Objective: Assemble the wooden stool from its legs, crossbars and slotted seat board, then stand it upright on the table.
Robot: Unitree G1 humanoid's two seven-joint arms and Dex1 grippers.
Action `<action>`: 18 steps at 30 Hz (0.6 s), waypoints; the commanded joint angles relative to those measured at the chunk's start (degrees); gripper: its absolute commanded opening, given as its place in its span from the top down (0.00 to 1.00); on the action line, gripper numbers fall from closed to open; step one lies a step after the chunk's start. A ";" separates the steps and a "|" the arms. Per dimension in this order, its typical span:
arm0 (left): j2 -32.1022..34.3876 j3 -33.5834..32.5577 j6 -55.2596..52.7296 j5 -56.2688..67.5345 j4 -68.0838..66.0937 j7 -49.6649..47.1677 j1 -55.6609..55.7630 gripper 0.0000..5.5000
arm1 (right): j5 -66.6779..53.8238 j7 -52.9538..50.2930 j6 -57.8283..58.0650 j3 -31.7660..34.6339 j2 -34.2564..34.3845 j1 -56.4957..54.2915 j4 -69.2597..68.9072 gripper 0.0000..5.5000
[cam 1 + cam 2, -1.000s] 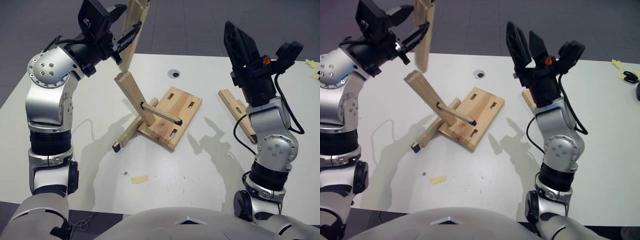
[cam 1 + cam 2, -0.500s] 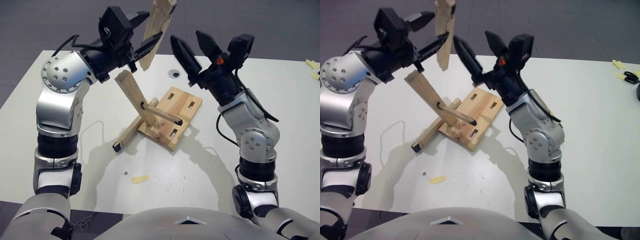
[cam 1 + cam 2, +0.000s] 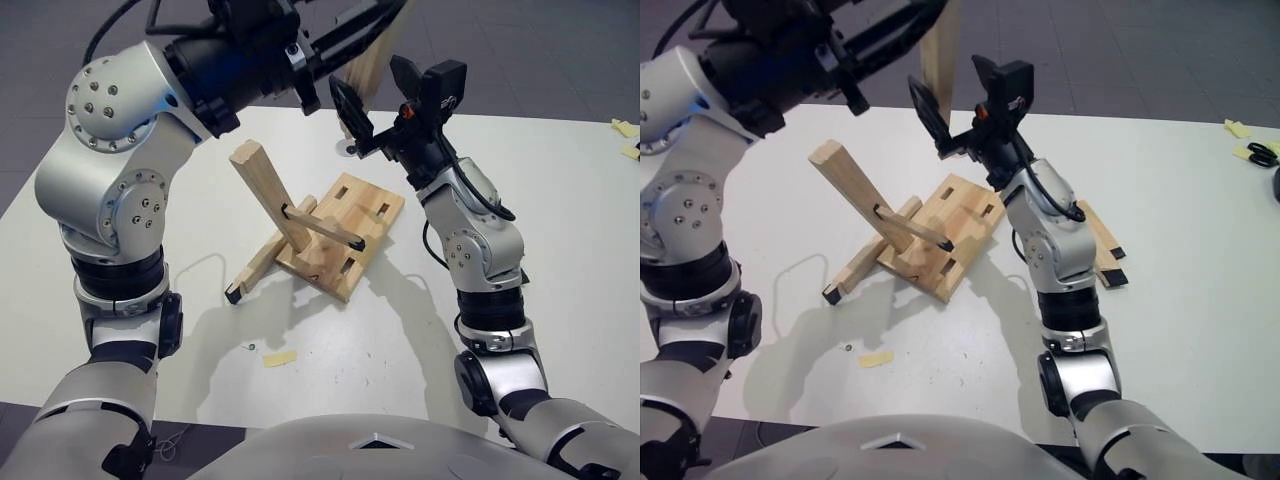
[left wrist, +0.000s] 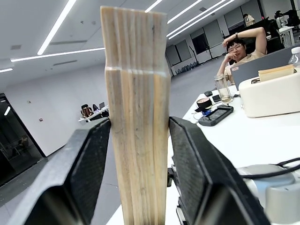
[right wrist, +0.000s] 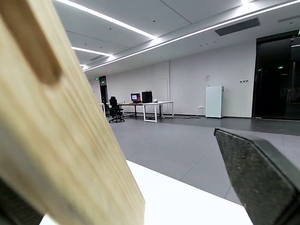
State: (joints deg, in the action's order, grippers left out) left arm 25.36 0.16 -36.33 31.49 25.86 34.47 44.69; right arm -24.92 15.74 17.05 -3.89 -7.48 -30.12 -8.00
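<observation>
Held leg (image 3: 940, 50): upper end cut off by the frame edge. Loose leg (image 3: 1100, 245): partly hidden behind the right arm (image 3: 1055, 240).

Pale wood leg (image 4: 136, 117) — white table (image 3: 575, 270)

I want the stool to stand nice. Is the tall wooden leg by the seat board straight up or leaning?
Leaning. The leg tips toward the robot's left, away from the seat board on the table.

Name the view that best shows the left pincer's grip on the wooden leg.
Left wrist view: the left pincer's fingers clamp the wooden leg on both sides. The eye views show the leg raised, grip partly hidden; the right wrist view, its wood close up.
</observation>
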 commanded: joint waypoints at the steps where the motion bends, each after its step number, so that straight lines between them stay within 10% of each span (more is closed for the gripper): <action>1: 0.79 0.78 0.91 -1.09 0.28 0.37 -1.15 0.63 | 1.77 -0.52 -0.60 0.62 0.71 -0.28 -0.54 0.19; 18: 0.86 2.35 0.56 -2.40 1.88 0.23 -2.20 0.63 | 3.75 -1.34 0.87 1.14 2.18 3.41 -3.26 0.66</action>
State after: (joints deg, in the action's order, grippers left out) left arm 25.74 2.35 -36.02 29.33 27.16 34.44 42.75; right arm -21.37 15.21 17.35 -4.04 -5.27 -27.79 -10.31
